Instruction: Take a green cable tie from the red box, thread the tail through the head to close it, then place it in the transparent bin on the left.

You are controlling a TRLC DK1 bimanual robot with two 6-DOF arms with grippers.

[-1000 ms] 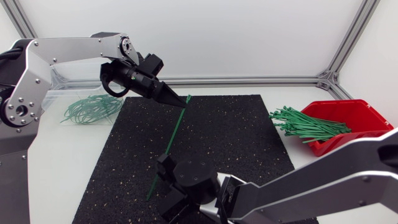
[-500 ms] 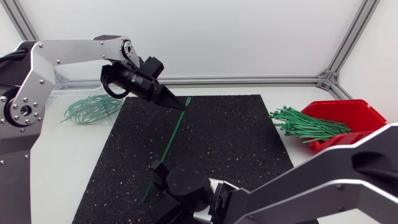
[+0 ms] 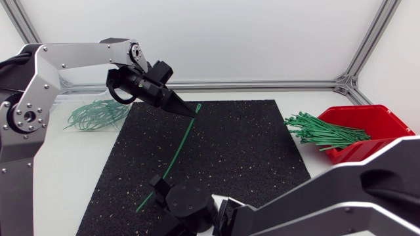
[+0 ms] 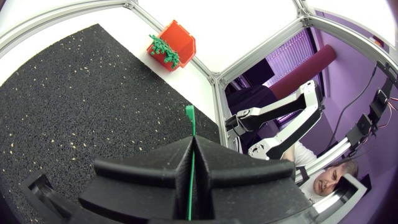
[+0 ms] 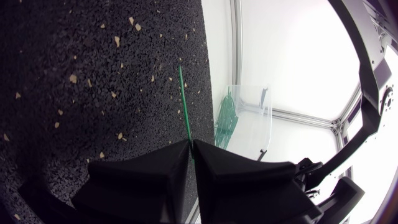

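Note:
A long green cable tie (image 3: 177, 154) stretches slantwise above the black mat, held at both ends. My left gripper (image 3: 188, 111) is shut on it near the head, which pokes out past the fingertips (image 4: 189, 115). Low at the mat's front, my right gripper (image 3: 156, 185) is shut on the tie close to the tail, and the tail tip (image 5: 183, 93) sticks out ahead of it. The red box (image 3: 377, 117) at the right holds a pile of green ties (image 3: 325, 131). The transparent bin (image 3: 72, 95) at the left holds closed ties (image 3: 98, 115).
The black speckled mat (image 3: 249, 144) covers the middle of the white table. An aluminium frame rail (image 3: 262, 84) runs along the back edge. The right arm's silver link (image 3: 341, 196) crosses the front right corner.
The right gripper has shut on the tie's tail end and shifted left and toward the front, swinging the tail leftward. The left gripper has kept its place.

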